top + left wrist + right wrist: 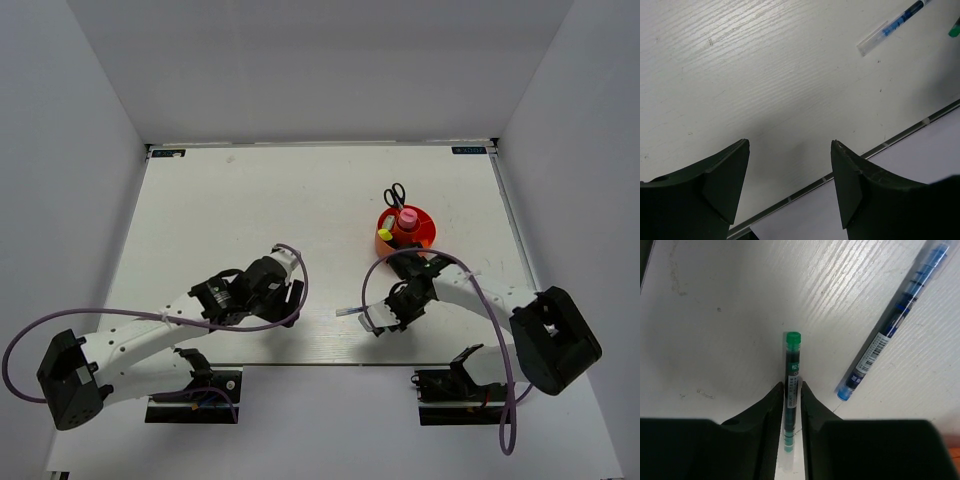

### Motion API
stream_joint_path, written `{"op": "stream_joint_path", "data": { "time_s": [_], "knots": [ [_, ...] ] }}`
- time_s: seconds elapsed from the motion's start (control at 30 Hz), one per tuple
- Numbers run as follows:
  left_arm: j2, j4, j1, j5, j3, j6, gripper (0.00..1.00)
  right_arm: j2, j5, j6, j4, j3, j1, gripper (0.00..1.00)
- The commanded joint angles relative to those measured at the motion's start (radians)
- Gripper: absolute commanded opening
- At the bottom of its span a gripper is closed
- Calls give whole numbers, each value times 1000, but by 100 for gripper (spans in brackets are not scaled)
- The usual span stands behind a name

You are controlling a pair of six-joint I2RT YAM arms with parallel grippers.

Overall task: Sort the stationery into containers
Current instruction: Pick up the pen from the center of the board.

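While right claw (791,387) pinches thin green pen (792,357) low over white worktop (250,200), sorting looks mostly done: black-handled scissors (396,192), pink-capped brown glue tube (407,218) and yellow highlighter (385,234) sit in round orange-red plastic cup (384,241). Left to go: thin green pen, thin blue-white pen (900,315) lying just beside it. Left claw (790,145) spread wide, empty, above worktop.

A white, wood-grained table (250,200) with a thin dark strip along its edges stands enclosed on three sides by plain pale grey walls (330,70), under soft, even light.
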Motion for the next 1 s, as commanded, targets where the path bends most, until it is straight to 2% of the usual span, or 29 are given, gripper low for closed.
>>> {"op": "stream_joint_path", "data": {
  "time_s": [0.0, 0.27, 0.47, 0.57, 0.67, 0.77, 0.8, 0.97],
  "knots": [
    [-37, 1, 6, -12, -11, -9, 76, 72, 143, -9, 50, -85, 21, 23],
    [-60, -12, 6, -17, -18, -15, 76, 164, 183, 12, -16, -64, 58, 18],
    [-77, -18, 7, -26, -29, -21, 76, 204, 174, 104, -10, -38, 78, 6],
    [-83, -22, 6, -29, -37, -19, 76, 170, 116, 209, -21, 2, 78, 0],
    [-83, -19, 7, -29, -37, -19, 76, 121, 1, 283, -36, 42, 72, 0],
    [-77, -18, 6, -28, -34, -19, 76, 52, -51, 395, -37, 94, 74, 0],
    [-75, -19, 7, -25, -32, -19, 76, 32, -57, 458, -33, 112, 68, 0],
    [-78, -19, 7, -23, -32, -23, 76, -47, -48, 570, 10, 142, 66, 0]
  ]
}}
